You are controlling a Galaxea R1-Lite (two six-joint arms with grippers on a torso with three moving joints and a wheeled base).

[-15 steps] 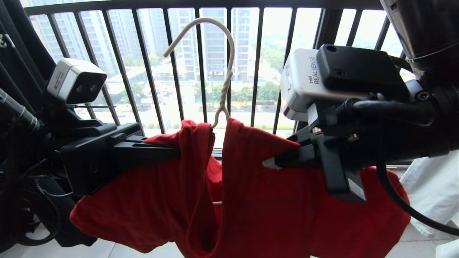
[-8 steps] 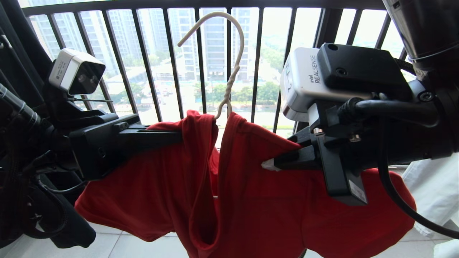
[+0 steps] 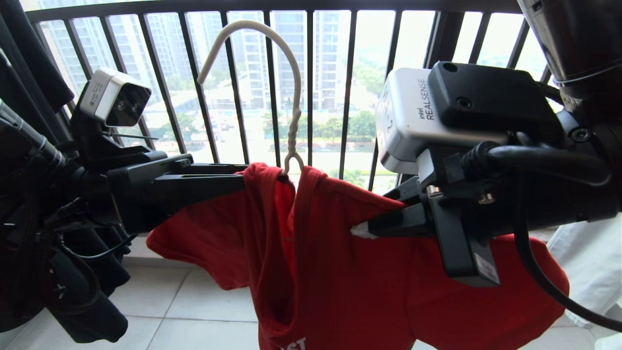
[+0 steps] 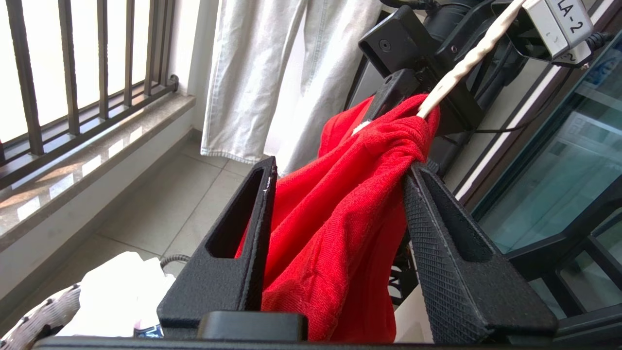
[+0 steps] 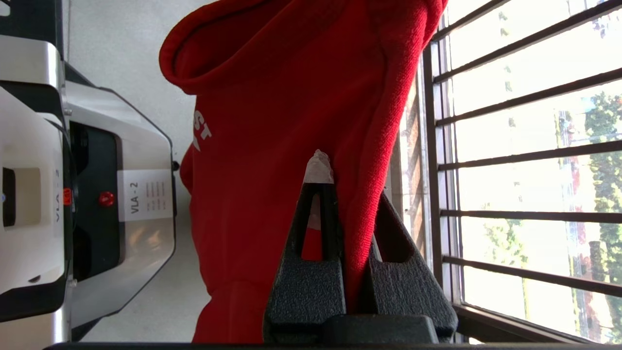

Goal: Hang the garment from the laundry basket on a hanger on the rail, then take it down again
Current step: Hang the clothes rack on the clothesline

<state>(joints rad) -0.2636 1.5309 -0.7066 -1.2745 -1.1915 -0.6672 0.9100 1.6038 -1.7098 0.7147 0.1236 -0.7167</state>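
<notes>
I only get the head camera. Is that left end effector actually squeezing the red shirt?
Observer: No. Its wrist view shows the left end effector open, with the red T-shirt lying between its spread fingers.
Operator: And the right one?
Observer: The right end effector is shut on the shirt's fabric.
Operator: Where's the basket?
Observer: The laundry basket is low down below the left arm, with only its woven rim showing.

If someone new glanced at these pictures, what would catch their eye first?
The red T-shirt dominates, draped mid-frame on the whitish wire hanger, whose hook stands free before the dark balcony railing. The right gripper has its jaws clamped on the shirt's cloth, while the left gripper has its jaws apart with cloth between them.
</notes>
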